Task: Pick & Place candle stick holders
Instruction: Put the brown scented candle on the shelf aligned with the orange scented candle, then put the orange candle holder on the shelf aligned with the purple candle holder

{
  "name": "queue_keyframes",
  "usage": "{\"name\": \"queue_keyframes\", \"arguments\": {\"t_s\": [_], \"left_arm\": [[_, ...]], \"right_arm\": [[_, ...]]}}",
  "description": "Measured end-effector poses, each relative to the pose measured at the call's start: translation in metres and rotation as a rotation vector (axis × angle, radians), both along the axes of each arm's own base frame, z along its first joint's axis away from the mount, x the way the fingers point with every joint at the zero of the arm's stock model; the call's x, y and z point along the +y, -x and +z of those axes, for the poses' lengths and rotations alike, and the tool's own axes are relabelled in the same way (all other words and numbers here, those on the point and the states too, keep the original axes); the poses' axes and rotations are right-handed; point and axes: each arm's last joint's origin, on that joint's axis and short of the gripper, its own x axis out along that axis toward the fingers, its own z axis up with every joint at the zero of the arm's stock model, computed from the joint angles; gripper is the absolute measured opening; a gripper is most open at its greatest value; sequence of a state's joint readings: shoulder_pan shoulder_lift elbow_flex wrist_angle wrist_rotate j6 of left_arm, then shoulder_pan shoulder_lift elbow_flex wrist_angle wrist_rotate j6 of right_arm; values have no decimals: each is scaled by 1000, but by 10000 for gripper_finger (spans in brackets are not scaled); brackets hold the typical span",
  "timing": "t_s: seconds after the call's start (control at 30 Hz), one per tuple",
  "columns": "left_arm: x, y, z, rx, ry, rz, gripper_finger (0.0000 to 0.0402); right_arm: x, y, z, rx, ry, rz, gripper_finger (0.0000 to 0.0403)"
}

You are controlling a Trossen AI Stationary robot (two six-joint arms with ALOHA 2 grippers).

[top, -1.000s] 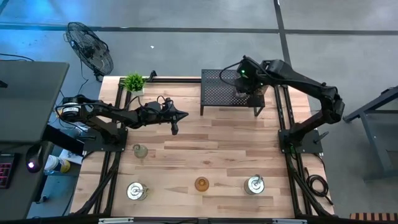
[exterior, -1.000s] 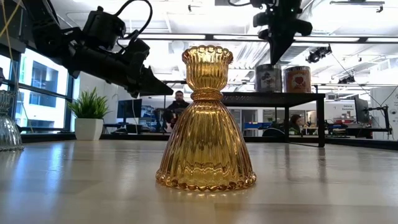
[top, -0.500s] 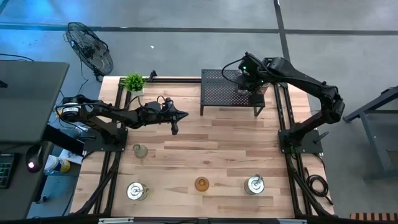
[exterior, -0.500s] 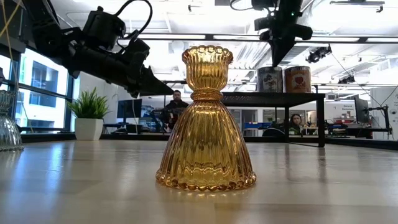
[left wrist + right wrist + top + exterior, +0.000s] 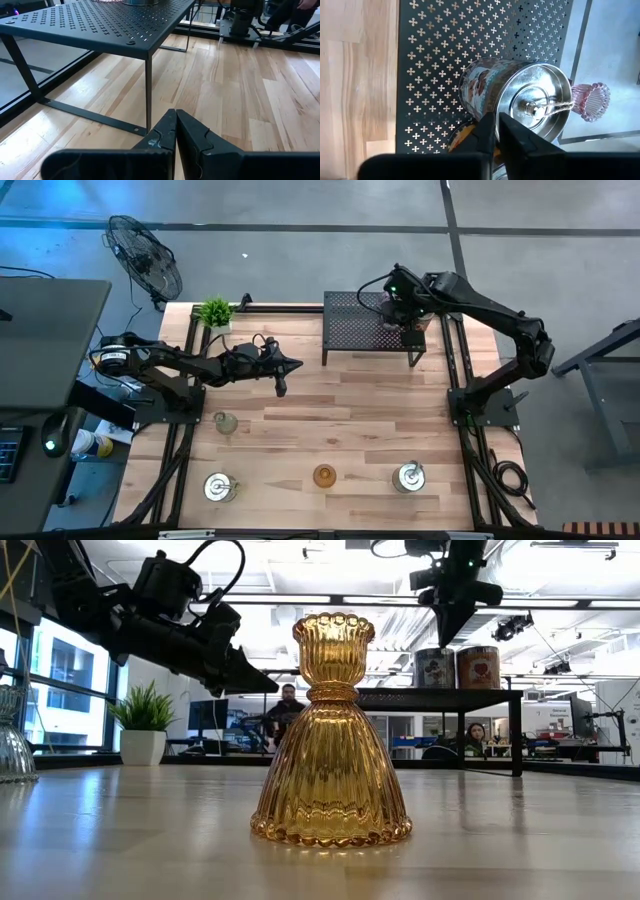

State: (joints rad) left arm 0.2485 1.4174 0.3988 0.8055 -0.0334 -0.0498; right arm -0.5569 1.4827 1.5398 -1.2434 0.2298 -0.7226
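My right gripper [image 5: 406, 320] [image 5: 495, 124] is barely open and empty, pointing down just above a silver holder with a picture label [image 5: 515, 100] that stands on the black mesh rack [image 5: 350, 330]. A second silver holder [image 5: 478, 667] and a pink glass one [image 5: 591, 101] stand beside it on the rack. On the table's near part stand an amber glass holder [image 5: 323, 475] [image 5: 330, 730], two silver holders [image 5: 218, 486] [image 5: 408, 476] and a pale green glass one [image 5: 226, 422]. My left gripper [image 5: 288, 366] [image 5: 176, 120] is shut and empty, held above the table left of the rack.
A small green potted plant [image 5: 214, 311] stands at the table's far left corner. The rack's thin legs [image 5: 148, 92] stand on the wood in front of my left gripper. Bare wood lies between the rack and the near row of holders. People sit in the room behind.
My right gripper has shifted a little over the rack toward the table's far side, its fingers just starting to open. The holders have kept their places.
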Motion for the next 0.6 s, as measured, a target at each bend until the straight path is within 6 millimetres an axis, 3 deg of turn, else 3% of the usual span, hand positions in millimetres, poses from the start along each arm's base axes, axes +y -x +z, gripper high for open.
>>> {"name": "queue_keyframes", "arguments": {"t_s": [0.2,0.37,0.5,0.6], "left_arm": [[0,0,0,0,0,0,5],[0,0,0,0,0,0,5],[0,0,0,3,-12,-3,5],[-1,0,0,0,-14,-27,5]], "right_arm": [[0,-1,5,-29,15,-24,72],[11,-6,33,-130,56,-14,102],[33,-7,48,-259,-8,-9,85],[53,-5,39,-357,-153,14,41]]}}
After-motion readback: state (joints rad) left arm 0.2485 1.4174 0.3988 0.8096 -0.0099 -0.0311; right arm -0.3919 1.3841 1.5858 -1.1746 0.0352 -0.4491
